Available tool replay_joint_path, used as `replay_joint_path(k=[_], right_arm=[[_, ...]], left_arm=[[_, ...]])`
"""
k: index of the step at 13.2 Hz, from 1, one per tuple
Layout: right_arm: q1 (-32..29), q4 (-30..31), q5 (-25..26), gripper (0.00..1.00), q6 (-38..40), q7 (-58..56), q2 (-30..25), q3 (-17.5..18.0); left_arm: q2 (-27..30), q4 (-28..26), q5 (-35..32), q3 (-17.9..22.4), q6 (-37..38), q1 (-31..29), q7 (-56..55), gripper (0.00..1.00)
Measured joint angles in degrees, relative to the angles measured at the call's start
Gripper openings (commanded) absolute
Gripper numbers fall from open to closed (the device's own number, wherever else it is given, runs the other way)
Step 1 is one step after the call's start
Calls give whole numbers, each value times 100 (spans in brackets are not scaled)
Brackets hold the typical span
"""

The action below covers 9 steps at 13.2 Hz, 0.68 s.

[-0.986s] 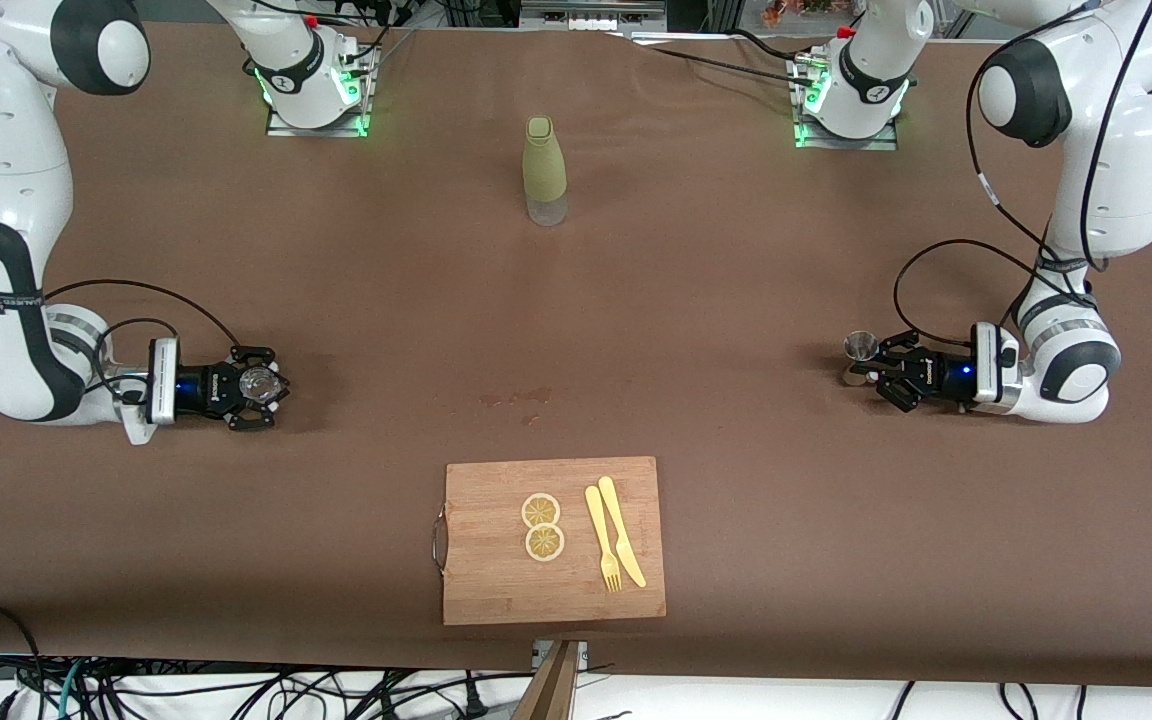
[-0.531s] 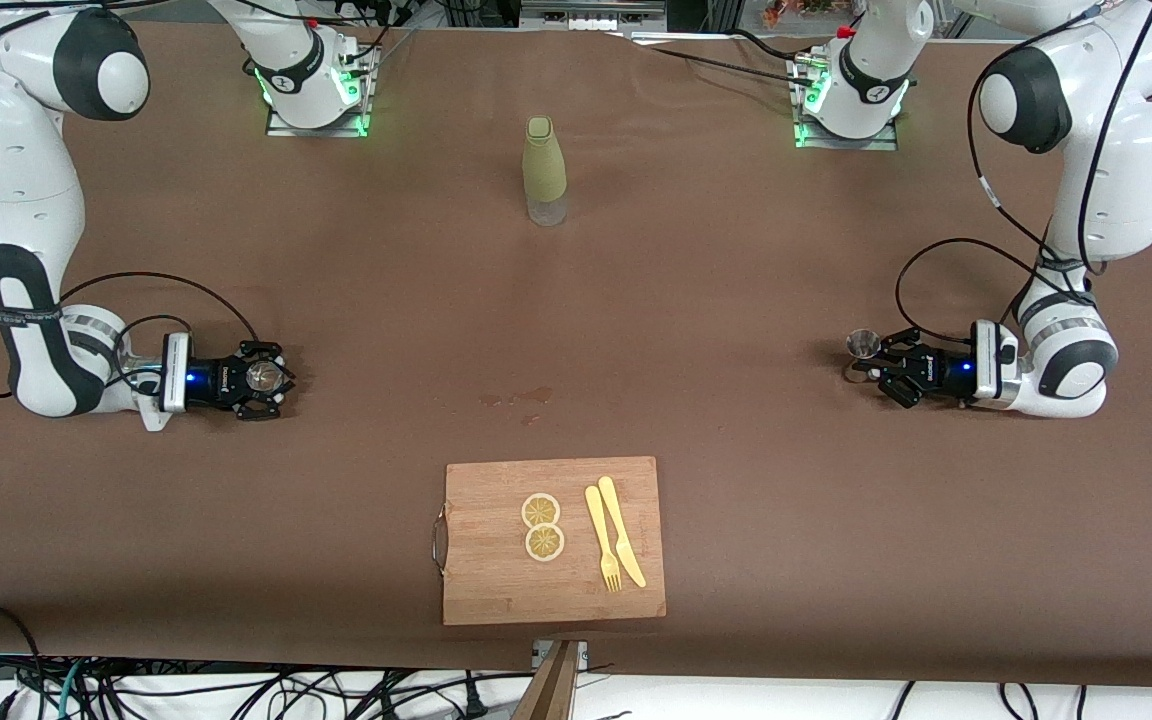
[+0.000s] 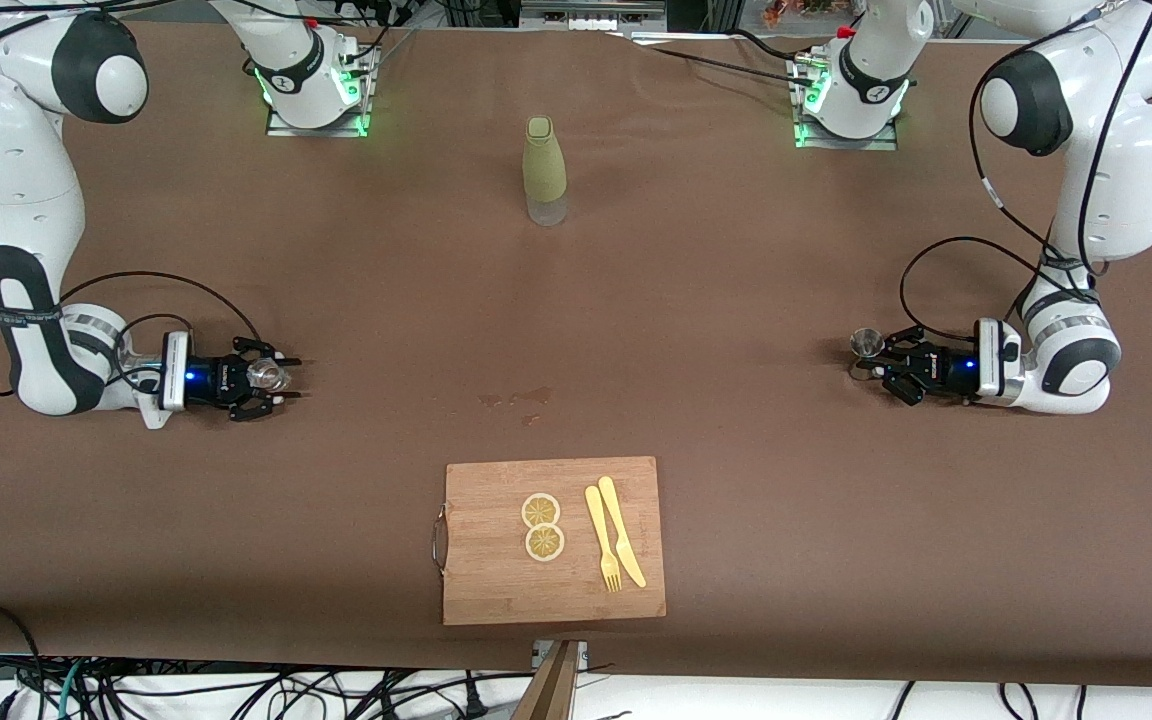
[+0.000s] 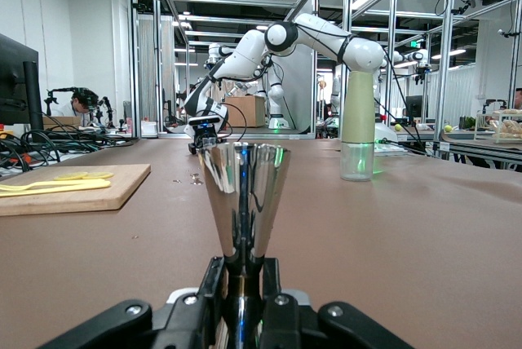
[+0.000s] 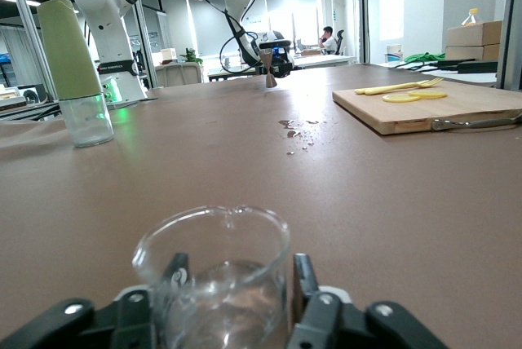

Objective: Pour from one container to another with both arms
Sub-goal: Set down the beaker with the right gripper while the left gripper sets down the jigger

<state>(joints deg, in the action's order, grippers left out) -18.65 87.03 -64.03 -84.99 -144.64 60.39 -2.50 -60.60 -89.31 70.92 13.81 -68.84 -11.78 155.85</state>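
Front view, left gripper (image 3: pixel 874 360) clamped on shiny steel cone jigger (image 3: pixel 866 344), right gripper (image 3: pixel 281 377) spread w/ small clear glass beaker (image 3: pixel 263 375) btwn fingers.

Pretty even overhead lighting, soft shadows on the bench (image 3: pixel 696 300); ceiling strip lights glare in wrist views, backgrounds slightly soft.

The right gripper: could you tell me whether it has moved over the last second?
Yes. The right gripper, around the glass beaker, has shifted slightly toward the cutting board.
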Motion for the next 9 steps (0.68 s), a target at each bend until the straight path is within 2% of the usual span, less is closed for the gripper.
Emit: replay_joint_path(k=[2,5,9], right_arm=[[-61,-1,15,100,66,1,1,-82],[-105,-31,25,100,305,53,-10,-395],[-145,-182,324,100,563,885,-256,-832]], left_arm=[[-50,5,0,9,11,-6,23,0],[-53,14,0,24,12,-11,38,0],[-60,70,-37,143,-13,-16,51,0]])
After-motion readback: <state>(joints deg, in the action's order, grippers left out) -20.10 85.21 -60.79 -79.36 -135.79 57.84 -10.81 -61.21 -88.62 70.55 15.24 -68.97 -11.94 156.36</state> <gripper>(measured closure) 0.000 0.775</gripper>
